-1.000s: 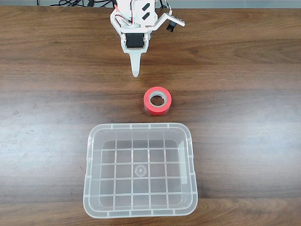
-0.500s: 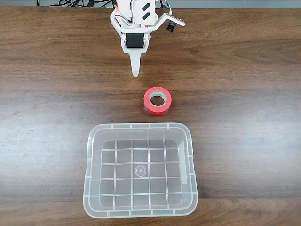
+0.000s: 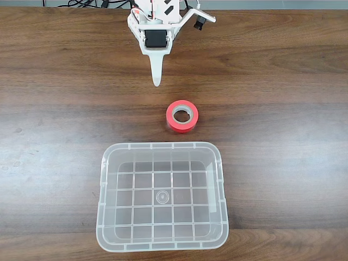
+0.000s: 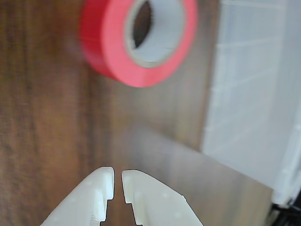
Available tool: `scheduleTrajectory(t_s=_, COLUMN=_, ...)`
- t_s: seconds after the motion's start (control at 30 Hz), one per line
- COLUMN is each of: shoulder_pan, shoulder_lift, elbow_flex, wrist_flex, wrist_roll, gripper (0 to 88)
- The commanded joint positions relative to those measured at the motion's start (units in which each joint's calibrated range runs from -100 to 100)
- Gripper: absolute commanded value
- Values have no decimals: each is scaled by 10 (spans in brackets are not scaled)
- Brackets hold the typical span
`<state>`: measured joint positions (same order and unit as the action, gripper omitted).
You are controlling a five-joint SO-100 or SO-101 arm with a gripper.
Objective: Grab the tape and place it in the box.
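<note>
Black cables [image 3: 87, 3] trail along the far edge of the desk [image 3: 283, 70] behind my arm, well away from everything else. Between my gripper [image 3: 156, 82] and the tape [image 3: 182, 116] there is only bare wood; nothing stands in the way in the fixed view. In the wrist view my gripper [image 4: 118, 176] shows its two white fingertips nearly together, with just a thin slit between them, holding nothing.

The tape lies flat on the desk near its middle, hole facing upward, so its axis runs straight up from the wood and the grey-beige core ring looks up at the fixed camera. From the wrist view the tape [image 4: 117, 56] sits ahead of my fingertips, its opening seen at a slant.

The box [image 3: 106, 217] rests open side up close to the near edge of the desk, its long sides running along that edge. The tape sits just beyond the box's far rim, apart from it, slightly toward the right of that rim's middle. In the wrist view the box [image 4: 254, 94] is a pale blur at the right.
</note>
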<state>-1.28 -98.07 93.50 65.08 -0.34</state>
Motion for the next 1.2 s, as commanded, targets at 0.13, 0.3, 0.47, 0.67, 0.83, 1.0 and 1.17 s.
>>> scheduleTrajectory(t_s=0.13, shoulder_pan=-63, shoulder_lift=40, elbow_flex=-155, wrist_flex=9, wrist_roll=-2, gripper=13)
scheduleTrajectory(t_s=0.3, shoulder_pan=-62, shoulder_lift=179, elbow_flex=-254, wrist_flex=9, wrist_roll=-4, gripper=13)
scheduleTrajectory(t_s=0.47, shoulder_pan=-59, shoulder_lift=385, elbow_flex=-416, wrist_flex=16, wrist_roll=-1, gripper=13)
scheduleTrajectory(t_s=0.67, shoulder_pan=-65, shoulder_lift=589, elbow_flex=-599, wrist_flex=91, wrist_roll=3, gripper=13)
scheduleTrajectory(t_s=0.83, shoulder_pan=-66, shoulder_lift=690, elbow_flex=-632, wrist_flex=86, wrist_roll=41, gripper=13)
scheduleTrajectory(t_s=1.0, shoulder_pan=-78, shoulder_lift=747, elbow_flex=-620, wrist_flex=33, wrist_roll=41, gripper=13)
scheduleTrajectory(t_s=1.17, shoulder_pan=-79, shoulder_lift=801, elbow_flex=-567, wrist_flex=-38, wrist_roll=43, gripper=13)
